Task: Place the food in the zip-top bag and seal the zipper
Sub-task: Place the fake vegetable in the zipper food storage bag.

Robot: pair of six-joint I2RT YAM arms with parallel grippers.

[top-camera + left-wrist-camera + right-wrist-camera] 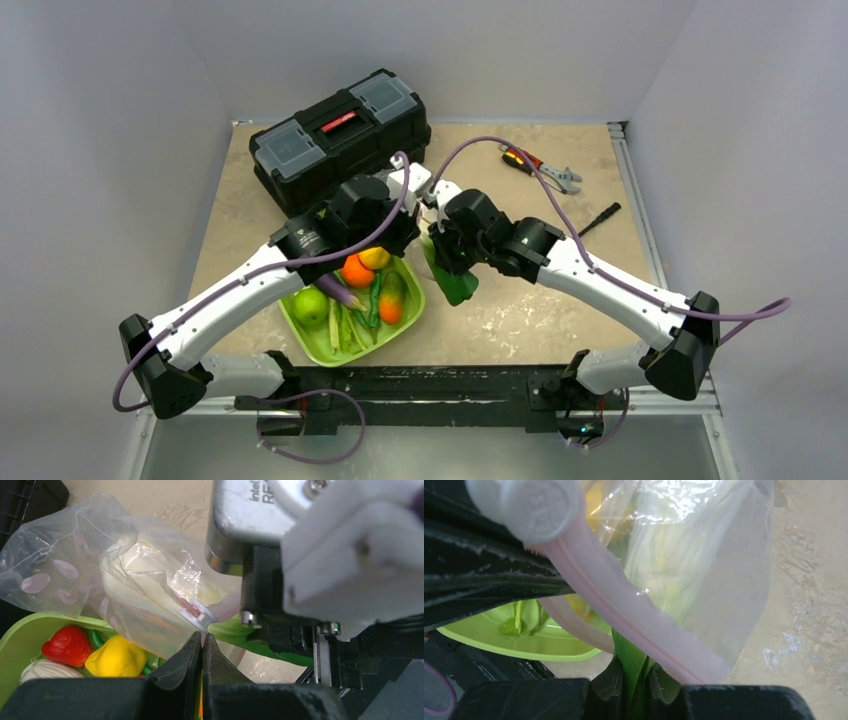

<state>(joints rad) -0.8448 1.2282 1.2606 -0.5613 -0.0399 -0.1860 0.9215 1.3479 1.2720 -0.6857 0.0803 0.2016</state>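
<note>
While the crinkly zip-top bag (75, 565) hangs at 2 o'clock of the tray (405, 318), our left fingers (175, 675) pinch its likely slippery zipper (624, 605) edge; right fingers (744, 702) clamp the light bok choy (629, 655) leaves.

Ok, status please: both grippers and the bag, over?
Left gripper shut on zip-top bag mouth. Right gripper shut on bok choy, white end inside bag, leaves outside. Zipper open. Green tray with other food close by.

A black toolbox (340, 135) sits beyond the left gripper (202, 642), a lime-green tray (318, 352) below it; what may be pliers (541, 168) lie beyond the right gripper (631, 681).
</note>
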